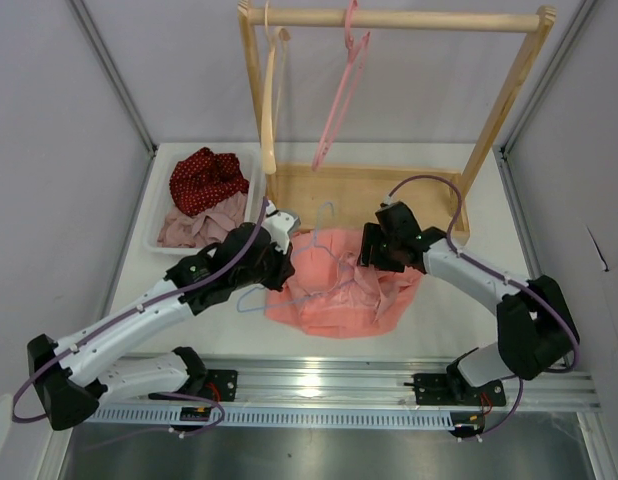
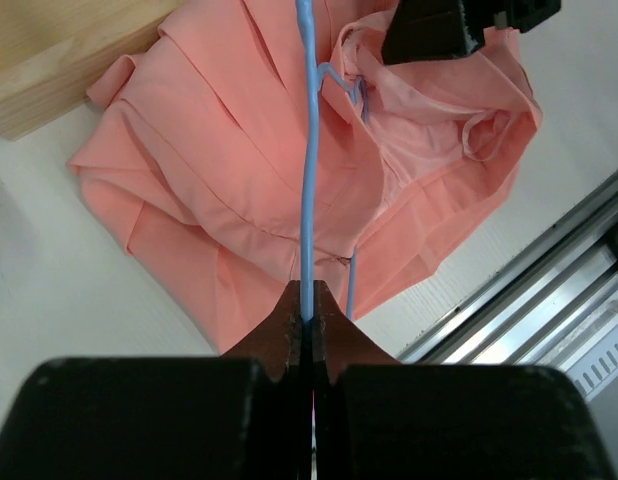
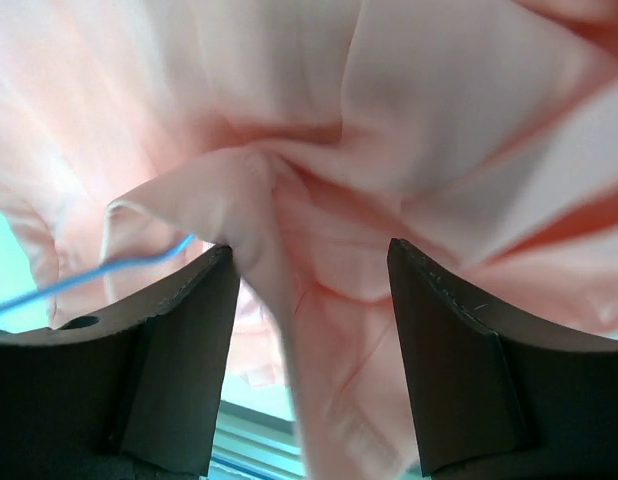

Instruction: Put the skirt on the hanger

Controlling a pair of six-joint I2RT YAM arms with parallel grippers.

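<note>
Roughly midway, by the look of it: the skirt [image 1: 339, 290] lies crumpled on the counter [image 1: 459, 320], near the centre, with the hanger [image 2: 309, 180] lying across it and part of its wire tucked under the cloth. The left jaws are clamped together on the hanger's thin wire. The right jaws stand apart at the skirt's right side, with a loose fold of cloth between them. Working the skirt properly onto the frame still looks undone.

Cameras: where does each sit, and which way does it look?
Top external: above and behind, looking down on the table; both arms whole.
Left wrist: looks along the left gripper, shut on the hanger, over the skirt.
Right wrist: close against the skirt; the right gripper, fingers open, frames it.
Shared: all show skirt and hanger.
</note>
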